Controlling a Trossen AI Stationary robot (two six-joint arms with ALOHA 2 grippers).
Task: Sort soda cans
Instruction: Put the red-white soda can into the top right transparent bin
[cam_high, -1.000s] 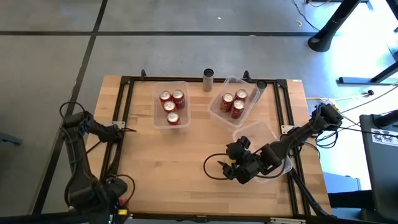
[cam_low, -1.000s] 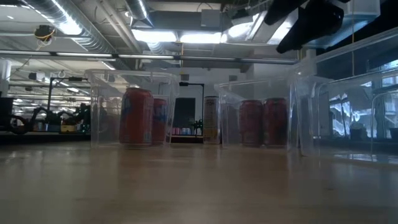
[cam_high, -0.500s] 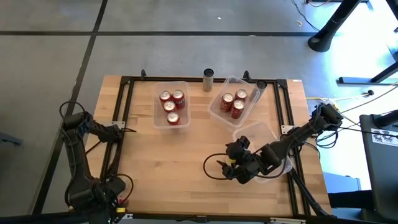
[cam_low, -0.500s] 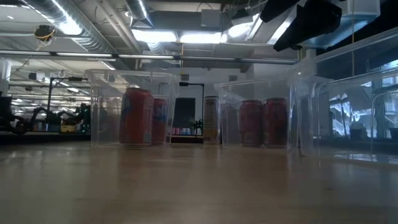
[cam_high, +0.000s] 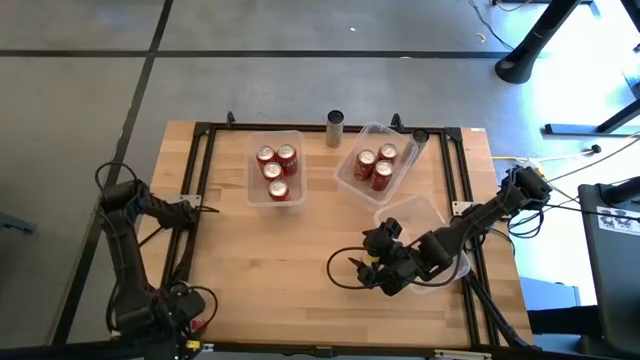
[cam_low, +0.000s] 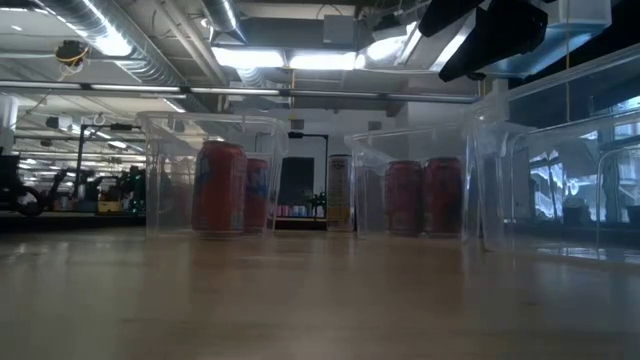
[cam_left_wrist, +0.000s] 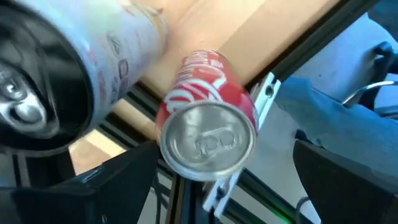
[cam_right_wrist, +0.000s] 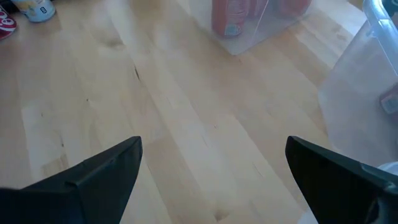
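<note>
Several red soda cans stand in a clear bin, and three more red cans stand in a second, slanted bin. One dark grey can stands alone by the far edge. My left gripper is open at the table's near left corner. Its fingers stand on either side of a red can standing with its top toward the camera. A silver can stands beside that one. My right gripper hangs open over bare wood.
A third clear bin, with nothing in it, lies under my right arm near the right rail. A black frame runs along the table's sides and far edge. Bare wood lies in the near middle. In the low view the bins stand ahead.
</note>
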